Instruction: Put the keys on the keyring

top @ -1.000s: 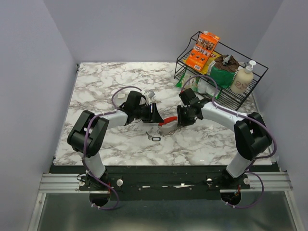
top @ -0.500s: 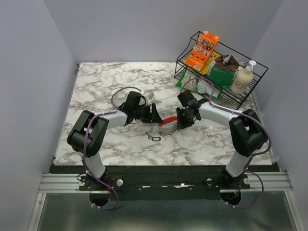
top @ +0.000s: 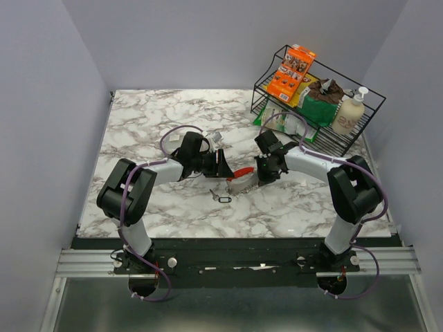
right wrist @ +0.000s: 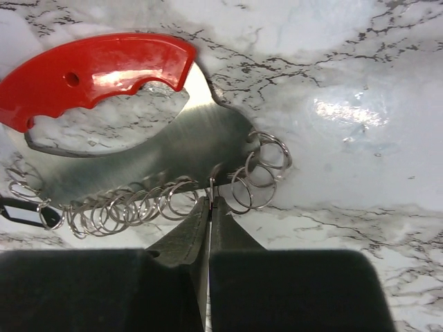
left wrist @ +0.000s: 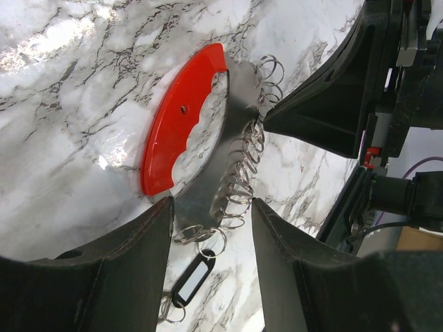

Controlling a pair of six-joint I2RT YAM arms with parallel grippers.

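The keyring (top: 240,176) lies on the marble between my two grippers: a red curved strip (left wrist: 176,124) on a silver plate (right wrist: 173,155) with several wire rings along its edge. My right gripper (right wrist: 210,200) is shut on one wire ring at that edge; it also shows in the top view (top: 260,177). My left gripper (left wrist: 211,235) is open, its fingers on either side of the plate's lower end, touching nothing; it also shows in the top view (top: 223,166). The key (left wrist: 192,279), with a dark oval head and small rings, lies just past the plate and shows in the top view (top: 221,198).
A black wire rack (top: 379,105) stands at the back right with an orange box (top: 292,72), a green bag (top: 320,104) and a soap bottle (top: 349,111). Grey walls close in the marble table at the back and sides.
The right arm's elbow has drawn slightly inward. Both grippers, the keyring and the key stay about where they were.
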